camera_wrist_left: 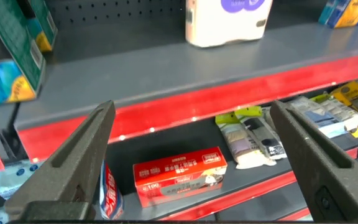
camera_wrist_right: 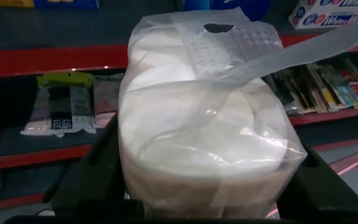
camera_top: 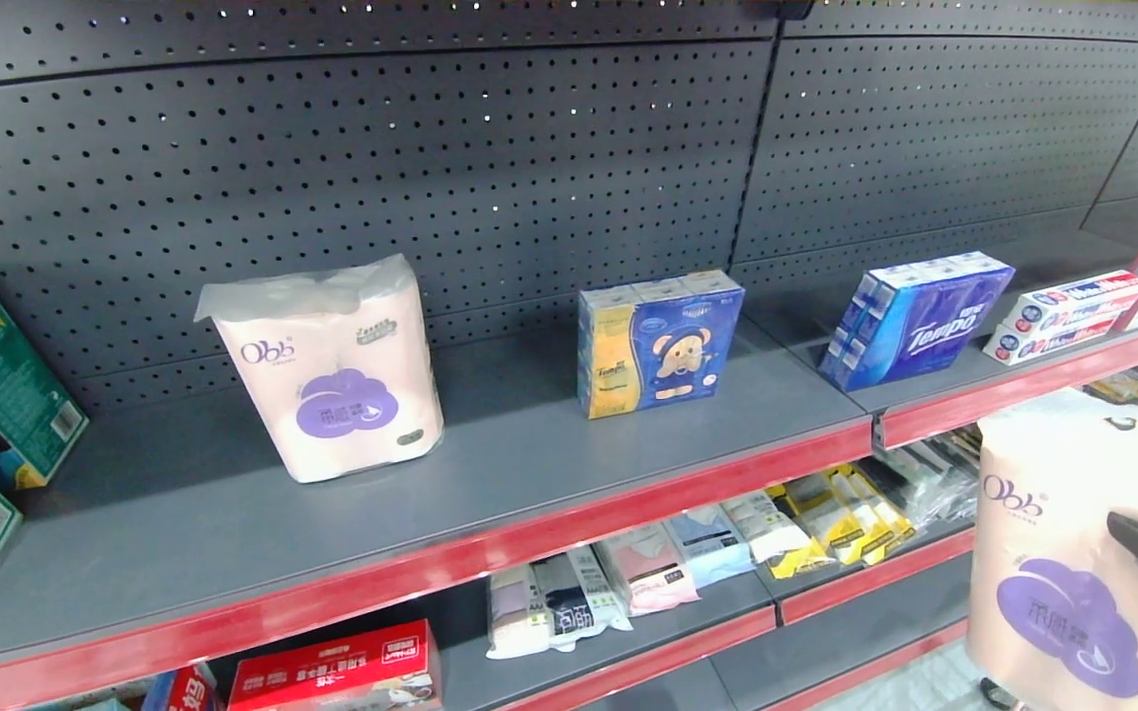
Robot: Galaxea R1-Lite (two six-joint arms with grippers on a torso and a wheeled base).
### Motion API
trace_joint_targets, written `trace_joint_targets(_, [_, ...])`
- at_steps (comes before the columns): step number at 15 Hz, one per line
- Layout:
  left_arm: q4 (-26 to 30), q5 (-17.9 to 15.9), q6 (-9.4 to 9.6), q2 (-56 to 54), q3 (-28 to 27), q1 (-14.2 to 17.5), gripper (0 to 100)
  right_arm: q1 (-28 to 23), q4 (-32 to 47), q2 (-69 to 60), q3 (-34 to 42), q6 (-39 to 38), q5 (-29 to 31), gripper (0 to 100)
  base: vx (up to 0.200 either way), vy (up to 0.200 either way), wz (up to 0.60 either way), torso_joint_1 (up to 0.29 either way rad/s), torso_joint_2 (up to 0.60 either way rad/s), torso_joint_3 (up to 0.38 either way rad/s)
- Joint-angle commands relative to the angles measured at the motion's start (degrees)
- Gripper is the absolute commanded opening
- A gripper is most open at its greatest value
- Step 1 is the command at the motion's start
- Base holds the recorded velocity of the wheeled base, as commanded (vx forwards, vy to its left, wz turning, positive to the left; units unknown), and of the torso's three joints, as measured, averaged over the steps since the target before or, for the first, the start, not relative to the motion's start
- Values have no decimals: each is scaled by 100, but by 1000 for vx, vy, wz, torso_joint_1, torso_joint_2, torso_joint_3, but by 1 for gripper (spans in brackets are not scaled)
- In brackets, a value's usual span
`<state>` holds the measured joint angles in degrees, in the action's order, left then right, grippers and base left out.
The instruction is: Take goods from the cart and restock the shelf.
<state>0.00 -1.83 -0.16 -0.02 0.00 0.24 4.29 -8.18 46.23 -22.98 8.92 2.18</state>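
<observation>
**A:** Where is the roll pack (camera_top: 1063, 553)?

**B:** In the right gripper (camera_wrist_right: 207, 186), low on the robot's right. It sits in front of the lower shelves (camera_top: 688, 632) and below the red lip of the upper shelf (camera_top: 233, 533). The fingers are spread as wide as the pack and press it from both sides. Its plastic handle flap sticks up loose.

**A:** And the other hand?

**B:** The left gripper (camera_wrist_left: 194, 162) is spread wide with nothing in it. It faces the shelf front, above the red box (camera_wrist_left: 179, 177).

**A:** Which step is this?

**B:** I'd say the goods are out of the cart and headed for the shelf. Placing is not yet done.

**A:** Where should it go?

**B:** A matching pack (camera_top: 332, 375) stands upright on the upper shelf. Bare board lies between it and the bear tissue pack (camera_top: 658, 341), and that gap looks the natural spot.

**A:** What does the move call for?

**B:** Lift it above the lip, carry it left and set it upright. Let go only once it rests flat, because the soft wrap may sag.
</observation>
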Motion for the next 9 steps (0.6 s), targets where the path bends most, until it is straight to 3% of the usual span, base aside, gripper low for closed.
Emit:
trace_joint_targets(1, [0,-2,-2,2,0,2,100,2,1,88,-66,13,2,0,0,0,0,178,-369,-188])
trace_joint_targets(9, [0,-2,-2,2,0,2,100,-7,-8,97,-84,127,2,0,0,0,0,167,-351,-184])
